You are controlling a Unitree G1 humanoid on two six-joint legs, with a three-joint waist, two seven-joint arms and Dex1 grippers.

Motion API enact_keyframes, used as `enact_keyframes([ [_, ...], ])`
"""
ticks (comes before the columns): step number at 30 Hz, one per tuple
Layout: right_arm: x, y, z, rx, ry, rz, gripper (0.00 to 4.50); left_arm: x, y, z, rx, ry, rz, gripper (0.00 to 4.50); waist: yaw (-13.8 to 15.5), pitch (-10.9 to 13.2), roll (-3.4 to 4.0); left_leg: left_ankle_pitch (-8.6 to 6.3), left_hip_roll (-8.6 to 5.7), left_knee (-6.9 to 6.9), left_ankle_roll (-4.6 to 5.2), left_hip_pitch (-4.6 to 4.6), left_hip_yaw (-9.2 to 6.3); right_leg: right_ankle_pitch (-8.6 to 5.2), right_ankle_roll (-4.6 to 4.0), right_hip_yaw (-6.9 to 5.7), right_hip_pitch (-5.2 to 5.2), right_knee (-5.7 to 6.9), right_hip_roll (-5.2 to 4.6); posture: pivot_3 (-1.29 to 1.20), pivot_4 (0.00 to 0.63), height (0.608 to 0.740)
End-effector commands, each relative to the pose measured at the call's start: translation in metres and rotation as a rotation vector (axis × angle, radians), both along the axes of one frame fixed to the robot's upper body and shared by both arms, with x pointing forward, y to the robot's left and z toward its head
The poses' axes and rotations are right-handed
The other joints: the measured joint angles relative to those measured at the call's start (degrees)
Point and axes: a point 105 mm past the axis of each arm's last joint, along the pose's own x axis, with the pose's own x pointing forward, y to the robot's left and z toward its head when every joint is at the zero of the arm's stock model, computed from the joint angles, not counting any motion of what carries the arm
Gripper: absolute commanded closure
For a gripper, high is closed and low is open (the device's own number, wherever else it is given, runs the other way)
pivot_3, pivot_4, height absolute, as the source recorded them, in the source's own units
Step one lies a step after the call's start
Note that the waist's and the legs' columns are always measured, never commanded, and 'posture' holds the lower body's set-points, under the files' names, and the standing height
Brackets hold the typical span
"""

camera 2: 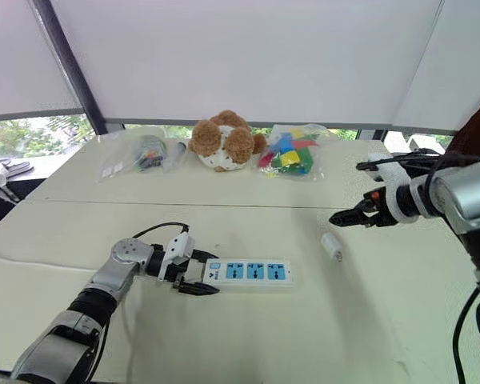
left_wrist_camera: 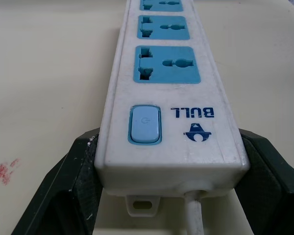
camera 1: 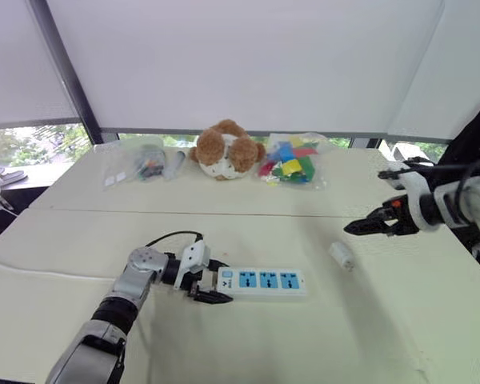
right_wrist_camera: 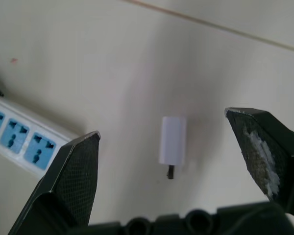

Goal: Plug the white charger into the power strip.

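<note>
The power strip (camera 1: pixel 268 281) lies flat on the table, a long white bar with three blue sockets and a blue switch (left_wrist_camera: pixel 145 124) at its left end. My left gripper (camera 1: pixel 216 282) is shut on that switch end, one black finger (left_wrist_camera: pixel 63 186) on each long side, with the white cord running out between them. The white charger (camera 1: pixel 342 255) lies on its side to the right of the strip, apart from it, a prong showing at its end (right_wrist_camera: pixel 170 172). My right gripper (camera 1: pixel 354 228) hovers open above the charger (right_wrist_camera: pixel 172 140), touching nothing.
At the back of the table (camera 1: pixel 224 344) sit a brown and white plush bear (camera 1: pixel 226 150), a clear bag of colourful blocks (camera 1: pixel 292 164) and a clear bag of small items (camera 1: pixel 140 164). A seam crosses the table behind the strip.
</note>
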Motion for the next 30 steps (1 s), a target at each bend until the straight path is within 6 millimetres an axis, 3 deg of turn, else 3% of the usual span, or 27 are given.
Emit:
enact_keyframes([
  [1, 0.017, -0.007, -0.007, -0.057, 0.074, -0.002, 0.0, -0.011, -0.005, -0.017, 0.026, 0.048, -0.015, 1.47, 0.2, 0.0, 0.01, 0.0, -0.03, 0.02, 0.0, -0.02, 0.03, 0.06, 0.11, 0.03, -0.02, 0.0, -0.03, 0.0, 0.15, 0.739],
  [12, 0.03, -0.004, -0.048, -0.238, 0.312, 0.1, 0.0, -0.021, -0.011, -0.027, -0.017, 0.056, 0.05, 1.47, 0.58, -0.07, 0.35, 0.0, -0.05, -0.05, 0.01, -0.06, 0.01, 0.16, 0.3, 0.02, -0.2, 0.23, 0.0, 0.0, 0.15, 0.739],
  [30, 0.034, 0.011, -0.075, -0.335, 0.376, 0.158, 0.0, -0.043, -0.023, -0.041, -0.074, 0.075, 0.132, 1.47, 0.63, -0.27, 0.76, 0.01, -0.29, 0.03, -0.01, 0.0, -0.08, 0.16, 0.3, 0.02, 0.01, 0.23, -0.15, 0.0, 0.15, 0.739],
])
